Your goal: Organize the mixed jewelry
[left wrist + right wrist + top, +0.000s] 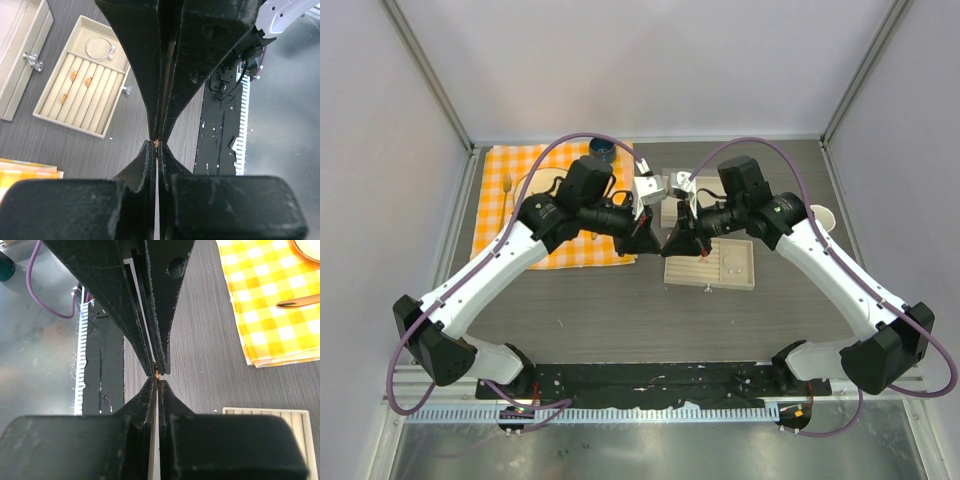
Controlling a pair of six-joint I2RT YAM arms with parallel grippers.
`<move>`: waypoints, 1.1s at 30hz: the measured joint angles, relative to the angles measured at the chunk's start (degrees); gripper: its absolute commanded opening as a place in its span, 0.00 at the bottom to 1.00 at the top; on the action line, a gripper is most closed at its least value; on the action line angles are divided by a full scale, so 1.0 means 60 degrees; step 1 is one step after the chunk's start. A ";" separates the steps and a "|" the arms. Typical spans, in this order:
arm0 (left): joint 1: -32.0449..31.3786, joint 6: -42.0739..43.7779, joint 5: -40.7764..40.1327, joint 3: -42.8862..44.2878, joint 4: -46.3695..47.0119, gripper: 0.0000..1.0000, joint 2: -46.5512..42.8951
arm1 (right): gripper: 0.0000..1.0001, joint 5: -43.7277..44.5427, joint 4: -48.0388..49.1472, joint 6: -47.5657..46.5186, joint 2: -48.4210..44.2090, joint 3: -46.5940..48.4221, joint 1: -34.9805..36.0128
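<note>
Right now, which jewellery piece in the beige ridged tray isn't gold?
The thin silver hoop, alone in the flat section of the beige tray; the three gold pieces sit among its ridges.

Overhead view: bright, even, diffuse light from above. White enclosure walls sit close to washed out, and only faint soft shadows lie under the arms on the dark bench (620, 300). The metal strip (640, 450) at the near edge gives a dull sheen. Wrist views: left pincer (157, 148) and right pincer (157, 384) read as near-black masses with little surface detail, blurred nearest the lens. Behind them, the beige tray (100, 105) and checked cloth (270, 295) are sharp and well exposed.
</note>
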 measured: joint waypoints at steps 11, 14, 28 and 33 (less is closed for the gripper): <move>0.0000 0.0000 -0.0117 -0.0106 -0.0004 0.00 0.0000 | 0.48 0.0226 0.0033 -0.0007 -0.0295 0.0000 0.0000; 0.0000 0.0015 -0.0197 -0.0106 -0.0004 0.00 0.0000 | 0.48 0.0423 0.0029 -0.0007 -0.0408 0.0000 0.0000; -0.0011 0.1035 -0.0936 -0.0084 0.0062 0.00 0.0798 | 0.48 0.2998 0.0809 0.0510 -0.2040 -0.1038 -0.1249; -0.0222 0.1749 -0.1490 0.0186 0.0058 0.00 0.1555 | 0.48 0.3847 0.1173 0.1005 -0.2215 -0.1377 -0.2182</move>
